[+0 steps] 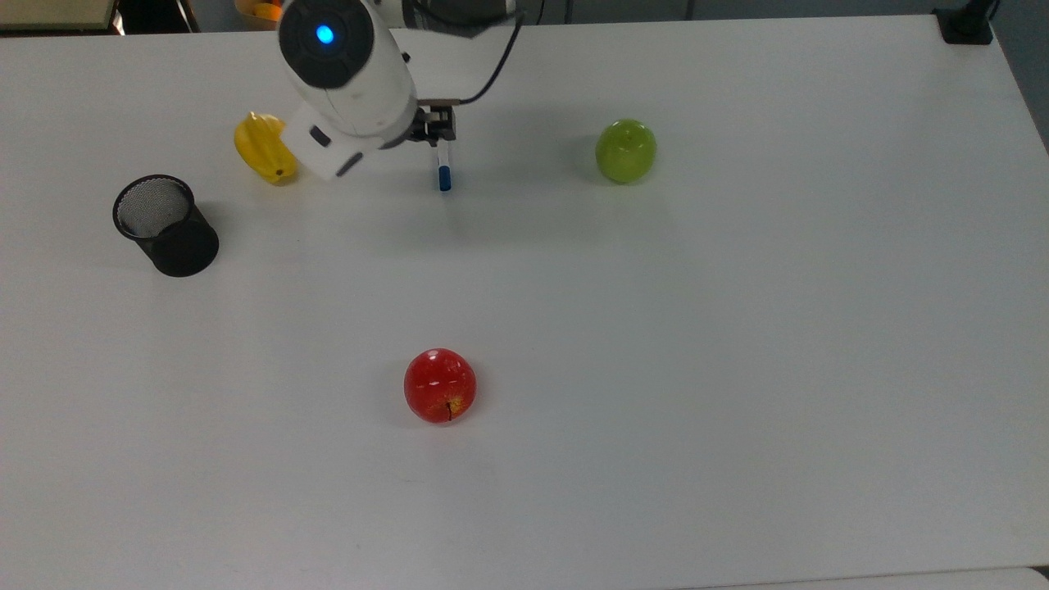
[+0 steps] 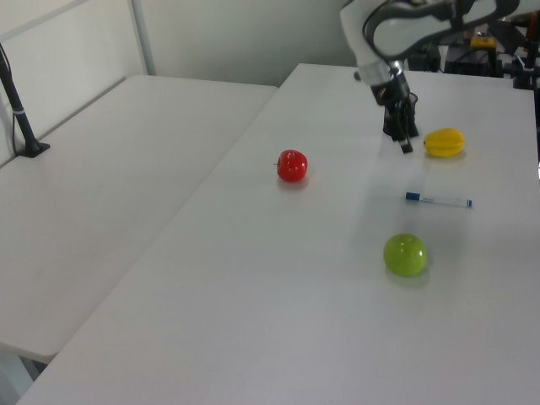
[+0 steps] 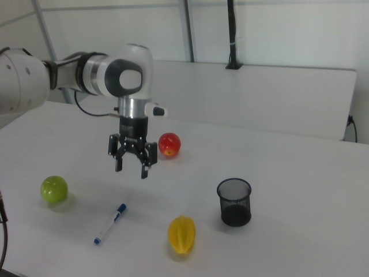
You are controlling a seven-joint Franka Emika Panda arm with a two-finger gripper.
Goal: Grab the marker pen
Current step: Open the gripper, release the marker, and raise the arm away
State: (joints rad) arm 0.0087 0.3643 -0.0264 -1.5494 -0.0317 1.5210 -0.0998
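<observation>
My pincer (image 3: 132,167): raised above the table (image 1: 656,369), fingers spread, nothing between them. Marker pen (image 3: 110,224): flat on the table, between green apple (image 3: 53,188) and yellow starfruit (image 3: 181,234). Also present: red apple (image 3: 169,143), black mesh cup (image 3: 234,201).

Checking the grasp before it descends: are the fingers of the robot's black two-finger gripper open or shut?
Open. In the right view the black two-finger gripper hangs above the white table with its fingers spread apart and nothing between them.
</observation>
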